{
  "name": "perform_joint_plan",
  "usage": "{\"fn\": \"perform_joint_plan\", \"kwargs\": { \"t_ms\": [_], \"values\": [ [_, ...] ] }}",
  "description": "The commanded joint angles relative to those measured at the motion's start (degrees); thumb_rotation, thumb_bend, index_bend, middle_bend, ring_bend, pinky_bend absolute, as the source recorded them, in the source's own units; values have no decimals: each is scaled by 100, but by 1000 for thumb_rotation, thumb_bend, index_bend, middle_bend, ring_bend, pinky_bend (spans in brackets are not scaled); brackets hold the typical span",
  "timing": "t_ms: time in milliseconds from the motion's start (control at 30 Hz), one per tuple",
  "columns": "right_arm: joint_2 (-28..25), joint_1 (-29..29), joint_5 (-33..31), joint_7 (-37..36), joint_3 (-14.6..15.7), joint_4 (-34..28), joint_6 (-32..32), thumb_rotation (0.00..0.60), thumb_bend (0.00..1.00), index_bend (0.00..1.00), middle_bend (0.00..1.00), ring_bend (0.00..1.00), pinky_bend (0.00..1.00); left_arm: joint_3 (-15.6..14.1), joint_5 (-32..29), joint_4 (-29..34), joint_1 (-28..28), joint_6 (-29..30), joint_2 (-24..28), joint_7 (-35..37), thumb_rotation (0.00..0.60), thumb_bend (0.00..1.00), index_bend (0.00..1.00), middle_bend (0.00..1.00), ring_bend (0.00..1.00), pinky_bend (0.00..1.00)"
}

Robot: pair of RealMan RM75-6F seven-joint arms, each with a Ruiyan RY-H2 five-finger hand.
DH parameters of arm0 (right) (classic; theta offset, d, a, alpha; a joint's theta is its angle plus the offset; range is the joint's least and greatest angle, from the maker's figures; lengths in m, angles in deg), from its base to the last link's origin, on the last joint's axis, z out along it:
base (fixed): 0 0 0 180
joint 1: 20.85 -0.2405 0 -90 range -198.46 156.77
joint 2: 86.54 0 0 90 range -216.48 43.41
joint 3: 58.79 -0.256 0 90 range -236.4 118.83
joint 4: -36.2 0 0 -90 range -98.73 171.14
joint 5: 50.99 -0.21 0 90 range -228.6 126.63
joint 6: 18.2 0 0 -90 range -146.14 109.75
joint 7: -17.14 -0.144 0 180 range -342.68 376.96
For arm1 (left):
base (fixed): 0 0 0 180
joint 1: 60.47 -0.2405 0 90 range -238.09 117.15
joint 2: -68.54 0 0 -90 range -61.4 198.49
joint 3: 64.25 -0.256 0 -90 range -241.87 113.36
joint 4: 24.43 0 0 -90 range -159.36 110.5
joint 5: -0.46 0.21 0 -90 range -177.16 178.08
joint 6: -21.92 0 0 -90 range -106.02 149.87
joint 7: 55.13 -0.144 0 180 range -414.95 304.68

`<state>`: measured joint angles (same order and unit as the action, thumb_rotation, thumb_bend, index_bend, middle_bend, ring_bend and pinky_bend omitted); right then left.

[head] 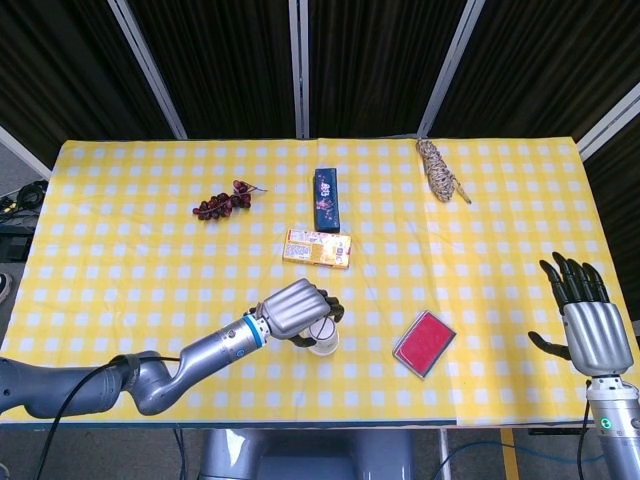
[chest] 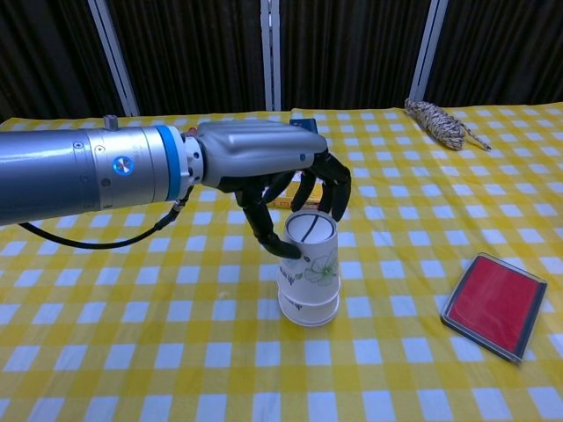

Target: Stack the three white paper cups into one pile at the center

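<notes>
The dark fingers of the left hand curl down around the upturned base of the top paper cup, with the thumb pressed against its near side, so the hand grasps that cup from above. The cup sits upside down, slightly tilted, nested over the bottom cup, whose rim rests on the yellow checked tablecloth; how many cups the pile holds in all cannot be told. In the head view the pile lies near the middle of the table's front half, partly hidden under the left hand. Taking the pile as the landmark: the red case lies to its right, near but apart; the orange box lies just behind it; the blue box stands further back on the same line; the bunch of grapes is back and to the left; the twine bundle is far back and to the right. The right hand hangs well to the right of the pile, over the table's right front corner, with fingers spread upward and nothing in them.
</notes>
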<state>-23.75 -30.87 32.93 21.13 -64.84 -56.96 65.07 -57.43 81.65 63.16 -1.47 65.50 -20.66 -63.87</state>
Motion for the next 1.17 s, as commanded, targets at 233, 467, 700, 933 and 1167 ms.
{"fn": "perform_joint_plan", "kwargs": {
  "t_ms": [233,467,700,933,1167],
  "values": [
    [-8,12,6,-15,-14,3,1,600,0,0,0,0,0,-182,71,-368,-66,95,-322,-143,600,77,202,149,189,306],
    [-14,14,25,2,-15,-2,-8,600,0,0,0,0,0,-122,316,-220,-263,649,-84,-53,600,0,0,0,0,23],
    [-34,36,38,9,-31,-18,31,600,0,0,0,0,0,-80,164,38,-979,1757,361,-475,600,0,0,0,0,0],
    [-10,42,15,160,-57,12,61,600,0,0,0,0,0,-197,-703,933,-2391,3376,1000,-1351,600,0,0,0,0,0],
    [18,6,-36,236,-87,-2,-3,600,0,0,0,0,0,-563,-1044,1437,-3314,3895,1798,-1048,600,0,0,0,0,0]
  ]
}}
